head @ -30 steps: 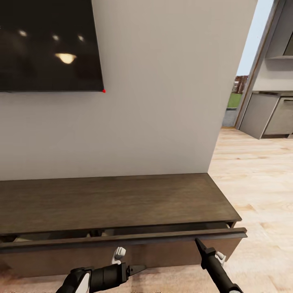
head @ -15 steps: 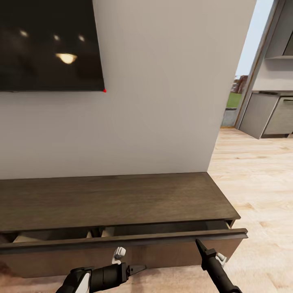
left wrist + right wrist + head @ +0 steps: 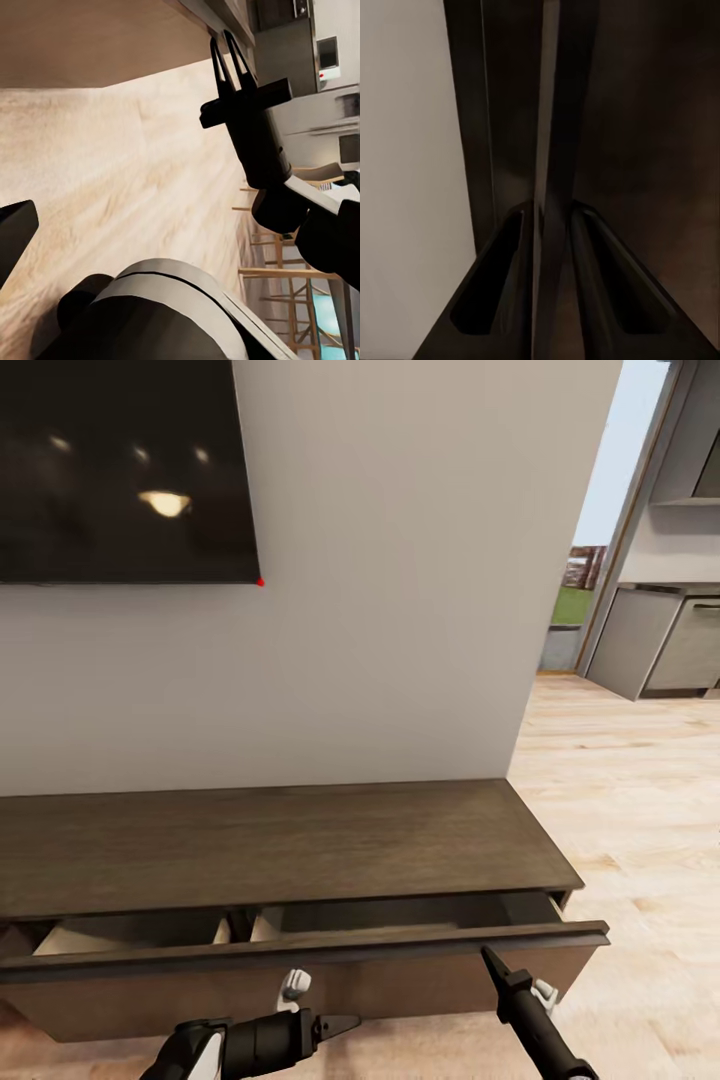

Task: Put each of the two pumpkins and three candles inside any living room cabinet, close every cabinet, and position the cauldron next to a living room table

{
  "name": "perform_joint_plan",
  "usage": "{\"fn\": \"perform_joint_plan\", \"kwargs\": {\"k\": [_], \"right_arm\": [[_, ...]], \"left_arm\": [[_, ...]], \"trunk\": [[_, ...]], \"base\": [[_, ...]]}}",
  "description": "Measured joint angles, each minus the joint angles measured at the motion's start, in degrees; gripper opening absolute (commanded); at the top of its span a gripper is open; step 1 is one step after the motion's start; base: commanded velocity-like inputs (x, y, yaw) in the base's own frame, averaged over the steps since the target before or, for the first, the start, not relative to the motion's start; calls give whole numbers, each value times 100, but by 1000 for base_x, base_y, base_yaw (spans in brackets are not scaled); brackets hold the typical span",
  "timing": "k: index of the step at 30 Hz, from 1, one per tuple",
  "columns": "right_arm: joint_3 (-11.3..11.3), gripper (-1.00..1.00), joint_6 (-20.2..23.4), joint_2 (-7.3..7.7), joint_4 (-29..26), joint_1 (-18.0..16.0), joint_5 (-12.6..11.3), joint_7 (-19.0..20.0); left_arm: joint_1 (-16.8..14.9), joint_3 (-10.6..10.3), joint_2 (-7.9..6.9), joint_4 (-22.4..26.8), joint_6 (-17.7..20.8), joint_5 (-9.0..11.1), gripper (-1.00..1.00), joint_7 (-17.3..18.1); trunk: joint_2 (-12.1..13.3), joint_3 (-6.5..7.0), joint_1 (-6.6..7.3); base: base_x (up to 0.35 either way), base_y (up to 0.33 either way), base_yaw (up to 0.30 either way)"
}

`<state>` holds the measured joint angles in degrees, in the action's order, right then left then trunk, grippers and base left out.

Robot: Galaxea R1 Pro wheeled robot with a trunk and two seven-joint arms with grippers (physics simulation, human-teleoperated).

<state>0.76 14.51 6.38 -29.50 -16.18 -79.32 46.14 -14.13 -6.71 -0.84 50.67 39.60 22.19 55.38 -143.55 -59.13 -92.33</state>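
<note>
so the cabinet (image 3: pixel 300 850) drawer's hanging open with the right claw (image 3: pixel 488 956) pinched narrow on its top edge, left claw (image 3: pixel 345 1022) empty, closing's still left.

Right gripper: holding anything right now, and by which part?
The right gripper is shut on the top edge of the cabinet drawer front, near its right end; the fingers straddle that edge. The left gripper holds nothing.
</note>
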Motion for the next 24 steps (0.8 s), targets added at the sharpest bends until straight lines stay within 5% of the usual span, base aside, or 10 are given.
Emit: {"fn": "perform_joint_plan", "kwargs": {"k": [16, 17, 24], "right_arm": [[21, -100, -6, 2, -203, 0, 3, -314], [17, -100, -17, 3, 71, -5, 22, 104], [19, -100, -18, 2, 81, -1, 7, 120]], "left_arm": [[0, -17, 2, 1, -2, -1, 100, -1], [0, -17, 2, 3, 0, -1, 100, -1], [0, -18, 2, 1, -3, -1, 100, -1]], "trunk": [[0, 0, 1], [0, -1, 1], [0, 0, 1]], "base": [[-56, 0, 0], [-21, 0, 0], [-43, 0, 0]]}}
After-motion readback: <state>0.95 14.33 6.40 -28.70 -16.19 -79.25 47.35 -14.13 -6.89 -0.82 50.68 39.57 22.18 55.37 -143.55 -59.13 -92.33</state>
